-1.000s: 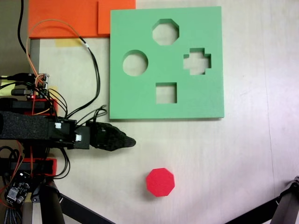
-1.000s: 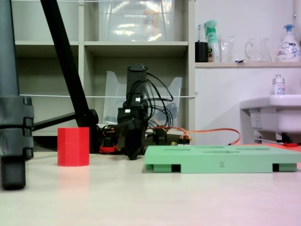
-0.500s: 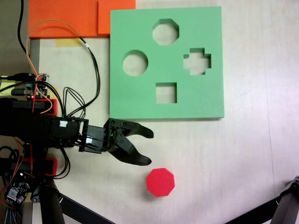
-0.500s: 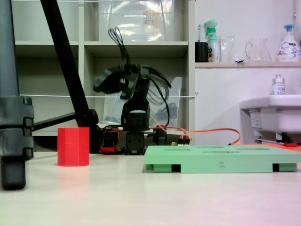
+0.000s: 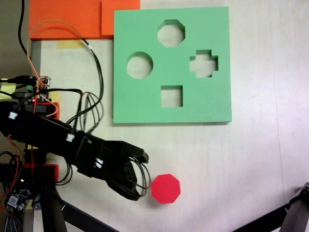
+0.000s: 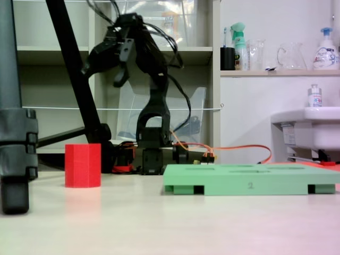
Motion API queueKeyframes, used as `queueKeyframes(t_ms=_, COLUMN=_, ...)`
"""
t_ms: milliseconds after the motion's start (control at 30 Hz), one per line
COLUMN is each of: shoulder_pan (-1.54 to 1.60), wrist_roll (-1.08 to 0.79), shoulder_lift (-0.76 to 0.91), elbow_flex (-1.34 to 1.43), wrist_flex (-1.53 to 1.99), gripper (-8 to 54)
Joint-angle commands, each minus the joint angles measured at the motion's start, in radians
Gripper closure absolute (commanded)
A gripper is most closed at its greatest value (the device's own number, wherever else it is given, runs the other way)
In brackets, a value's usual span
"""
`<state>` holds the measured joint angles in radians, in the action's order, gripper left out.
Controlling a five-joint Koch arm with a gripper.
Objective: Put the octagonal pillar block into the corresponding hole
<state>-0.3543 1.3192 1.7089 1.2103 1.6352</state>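
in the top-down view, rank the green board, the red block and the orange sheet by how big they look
1. Green foam board, largest.
2. Orange sheet, though the frame edge cuts it off.
3. Red octagonal block, smallest.

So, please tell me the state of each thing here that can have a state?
Gripper: open, raised high above the table, holding nothing.
Octagonal pillar block: upright on the table, untouched.
Octagonal hole: empty.
Green board: lying flat, its other cutouts empty too.
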Motion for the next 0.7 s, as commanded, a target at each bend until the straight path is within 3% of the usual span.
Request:
queueKeyframes(t_ms=0, shoulder_pan=-0.014, wrist_roll=-0.009, shoulder_lift=-0.031, elbow_flex=-0.023, wrist_flex=0.078, gripper=-3.4)
queueKeyframes(t_ms=67, shoulder_pan=-0.014, wrist_roll=-0.023, shoulder_lift=-0.074, elbow_flex=-0.037, wrist_flex=0.072, gripper=-6.7)
queueKeyframes(t_ms=400, shoulder_pan=-0.008, wrist_roll=-0.1, shoulder_lift=-0.327, elbow_flex=-0.038, wrist_flex=-0.026, gripper=-6.7)
queueKeyframes(t_ms=667, shoulder_pan=-0.002, wrist_roll=-0.101, shoulder_lift=-0.439, elbow_flex=-0.037, wrist_flex=-0.107, gripper=-6.7)
